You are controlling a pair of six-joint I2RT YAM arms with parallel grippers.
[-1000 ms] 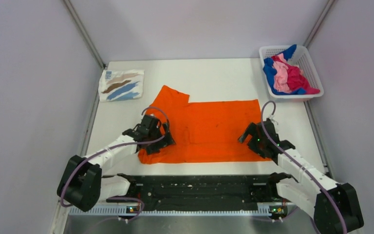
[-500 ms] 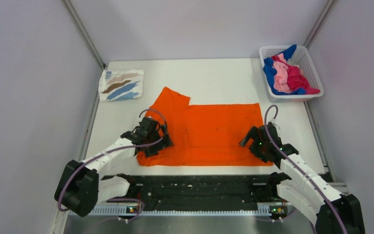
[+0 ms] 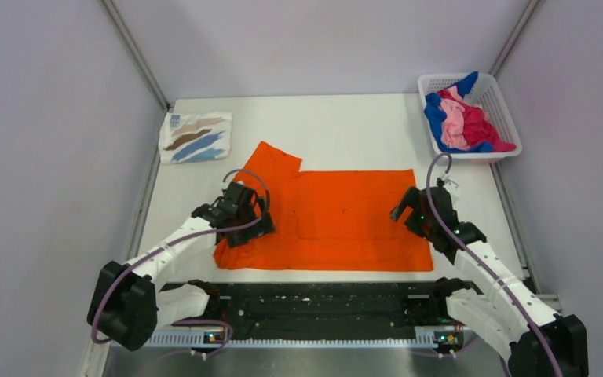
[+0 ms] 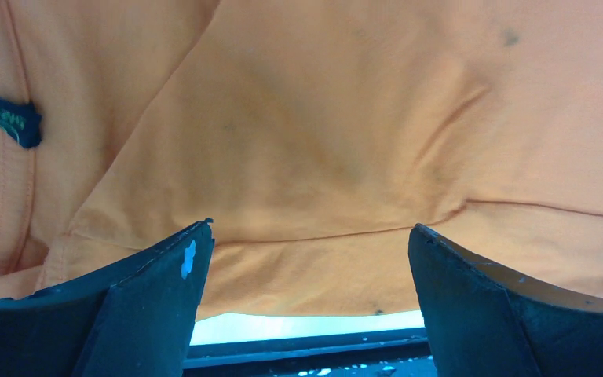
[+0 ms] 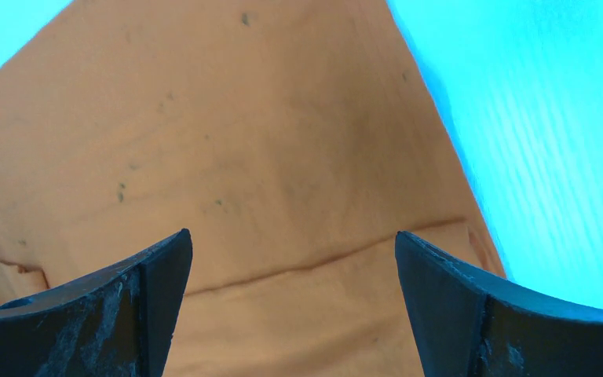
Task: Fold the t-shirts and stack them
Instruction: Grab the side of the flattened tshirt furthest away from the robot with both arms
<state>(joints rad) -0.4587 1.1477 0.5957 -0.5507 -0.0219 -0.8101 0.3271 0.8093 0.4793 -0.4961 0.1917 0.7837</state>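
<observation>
The bright orange t-shirt (image 3: pixel 338 216) lies flat mid-table, one sleeve sticking out at its far left; its near part is folded over. It fills the left wrist view (image 4: pixel 322 141) and the right wrist view (image 5: pixel 243 157). My left gripper (image 3: pixel 241 224) is open and empty over the shirt's left side (image 4: pixel 308 236). My right gripper (image 3: pixel 418 216) is open and empty over the shirt's right edge (image 5: pixel 292 239). A folded white t-shirt with brown and blue streaks (image 3: pixel 195 137) lies at the far left. Blue, pink and magenta t-shirts (image 3: pixel 462 122) are heaped in the basket.
The white lattice basket (image 3: pixel 503 110) stands at the far right corner. A black rail (image 3: pixel 322 302) runs along the near table edge, also seen in the left wrist view (image 4: pixel 306 349). Walls close in both sides.
The shirt's near edge has come slightly toward the front and its far edge has drawn slightly nearer, its shape about the same. The right gripper moved away from the near edge; the left shifted slightly.
</observation>
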